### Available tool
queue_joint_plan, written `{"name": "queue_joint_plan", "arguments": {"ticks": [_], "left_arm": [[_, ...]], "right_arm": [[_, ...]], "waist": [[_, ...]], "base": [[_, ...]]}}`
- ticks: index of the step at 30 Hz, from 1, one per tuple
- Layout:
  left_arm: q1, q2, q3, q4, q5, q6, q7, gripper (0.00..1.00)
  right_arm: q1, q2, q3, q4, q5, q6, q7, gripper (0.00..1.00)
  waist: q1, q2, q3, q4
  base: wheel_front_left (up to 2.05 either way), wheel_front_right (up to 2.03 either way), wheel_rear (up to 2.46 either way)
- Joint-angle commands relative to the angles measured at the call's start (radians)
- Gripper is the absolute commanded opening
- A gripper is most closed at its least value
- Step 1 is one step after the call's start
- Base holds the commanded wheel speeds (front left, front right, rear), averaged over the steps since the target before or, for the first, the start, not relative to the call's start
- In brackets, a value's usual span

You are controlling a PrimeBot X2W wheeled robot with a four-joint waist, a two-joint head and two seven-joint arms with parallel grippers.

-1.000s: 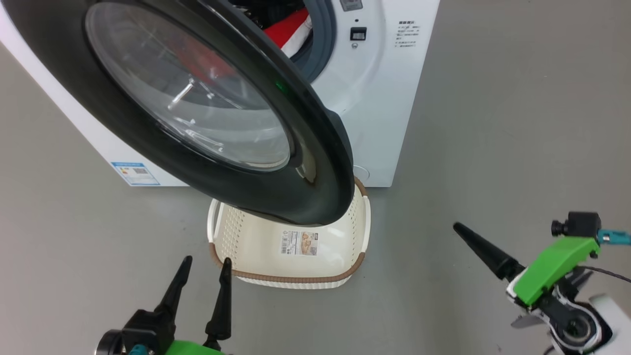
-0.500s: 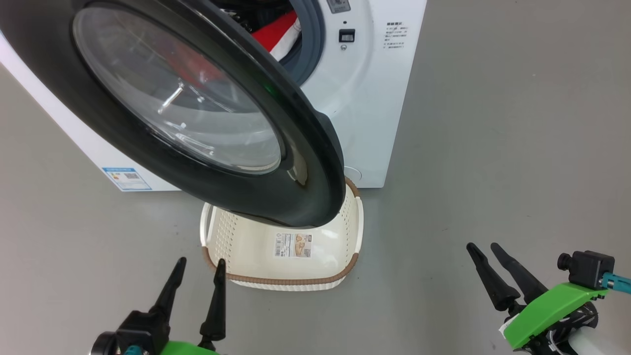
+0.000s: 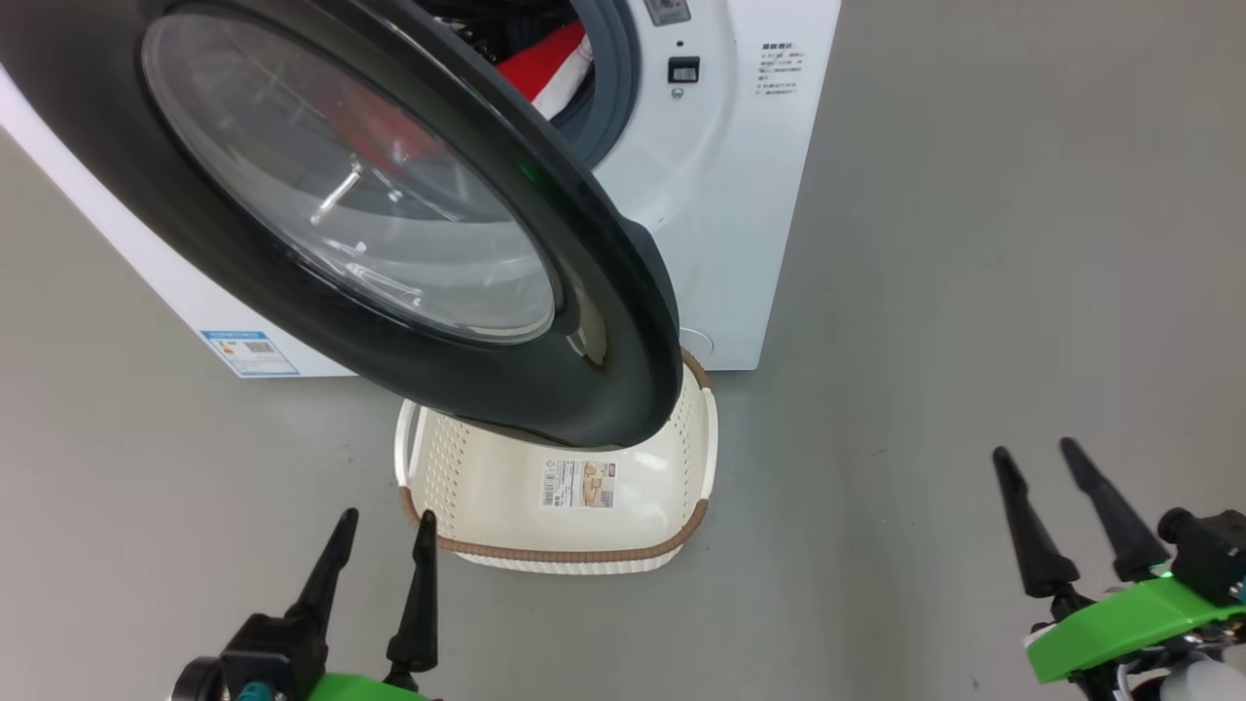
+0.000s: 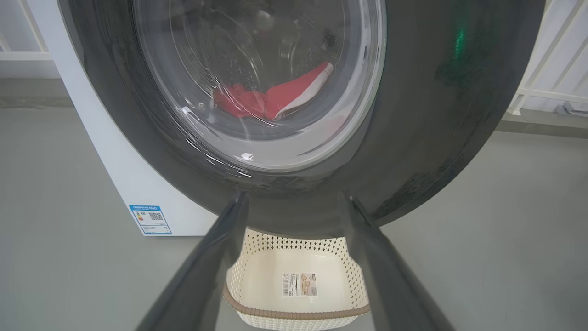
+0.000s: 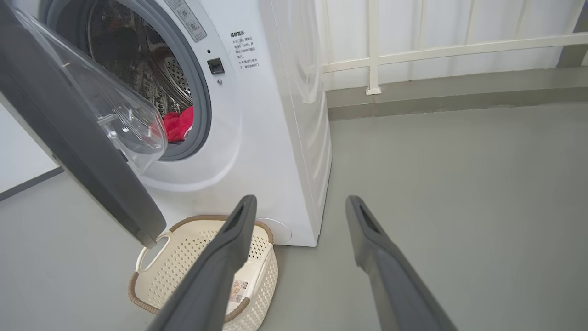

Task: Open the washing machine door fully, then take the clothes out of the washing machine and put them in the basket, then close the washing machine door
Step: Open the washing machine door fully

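**A:** Where does everything stand?

**B:** The washing machine [image 3: 740,195] sits on the floor [image 3: 973,292]. Its door [image 3: 613,331] is swung part-way out, not fully, and the black rim hangs over the back of the basket [image 3: 574,552]. The basket stands on the floor just in front of the machine. The clothes [image 3: 545,68] lie in the drum [image 5: 138,78], red showing past the door's edge.

**A:** And the jaws?

**B:** The left jaws and the right jaws are both spread wide, holding nothing, low and apart from the door. The left ones are near the basket's front corner, and the right ones are off to the side over bare floor.

**A:** What could go wrong?

**B:** The door, I'd judge. Reaching in at this angle could knock an arm against the rim. With the door overhanging the basket, dropped clothes could land on the floor.

**A:** Counts?

**B:** One machine, one door, one basket, one red bundle — whether one garment or several I cannot tell — and two sets of jaws.
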Motion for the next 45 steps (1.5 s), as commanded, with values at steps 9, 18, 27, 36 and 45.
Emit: {"name": "queue_joint_plan", "arguments": {"ticks": [9, 18, 27, 36, 45], "left_arm": [[0.006, 0.011, 0.030, -0.027, 0.001, 0.003, -0.012, 1.00], [0.011, 0.011, 0.028, -0.028, 0.000, 0.004, -0.012, 1.00], [0.022, 0.011, 0.026, -0.028, 0.001, 0.005, -0.012, 1.00], [0.024, 0.011, 0.023, -0.029, 0.001, 0.006, -0.012, 1.00], [0.019, 0.011, 0.005, -0.034, -0.005, 0.007, -0.012, 1.00]], "right_arm": [[0.086, 0.072, -0.103, -0.065, -0.164, 0.003, -0.009, 1.00], [0.093, 0.088, -0.120, -0.066, -0.185, 0.003, -0.009, 1.00], [0.098, 0.089, -0.115, -0.062, -0.187, 0.003, -0.009, 1.00], [0.070, 0.103, -0.103, -0.096, -0.101, 0.003, -0.009, 0.00], [-0.047, 0.083, 0.013, -0.146, 0.156, 0.003, -0.009, 0.00]], "waist": [[0.0000, 0.0000, -0.006, 0.015], [0.0000, 0.0000, -0.014, 0.020], [0.0000, 0.0000, -0.028, 0.024], [0.0000, 0.0000, -0.030, 0.030], [0.0000, 0.0000, -0.027, 0.052]], "base": [[0.00, 0.00, 0.00], [0.00, 0.00, 0.00], [0.00, 0.00, 0.00], [0.00, 0.00, 0.00], [0.00, 0.00, 0.00]]}}
